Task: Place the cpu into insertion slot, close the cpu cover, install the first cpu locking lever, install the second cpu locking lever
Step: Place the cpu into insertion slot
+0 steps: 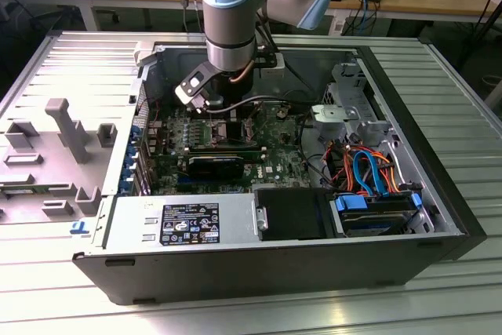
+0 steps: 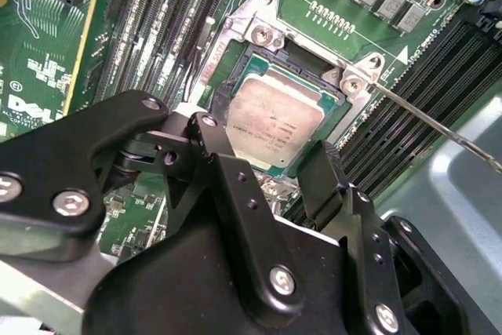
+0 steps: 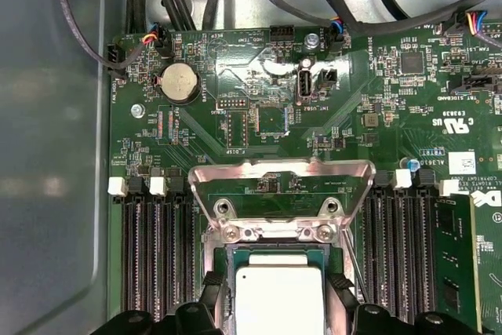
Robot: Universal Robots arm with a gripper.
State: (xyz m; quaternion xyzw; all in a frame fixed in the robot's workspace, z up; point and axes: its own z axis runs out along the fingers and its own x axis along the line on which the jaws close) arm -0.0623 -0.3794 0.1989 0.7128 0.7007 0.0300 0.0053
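The cpu [image 2: 274, 119] [image 3: 278, 304] lies flat with its silver-grey top up inside the insertion slot [image 2: 302, 56] [image 3: 274, 253] on the green board. My gripper [image 2: 263, 151] [image 3: 278, 296] hangs right over it, open, one black finger [image 2: 208, 135] at each side edge with a thin dark gap. The cpu cover [image 3: 282, 186] stands swung up from its hinge beyond the slot. A thin locking lever [image 2: 439, 127] sticks out raised beside the slot. In the exterior view the gripper [image 1: 216, 111] is low inside the case over the board.
Long black memory slots [image 3: 157, 256] [image 3: 408, 249] flank the socket on both sides. A black heatsink block [image 1: 210, 164] lies nearer the case front. Cables [image 1: 369, 166] and a drive cage [image 1: 349, 111] stand at the exterior view's right. Case walls [image 1: 235, 233] enclose the board.
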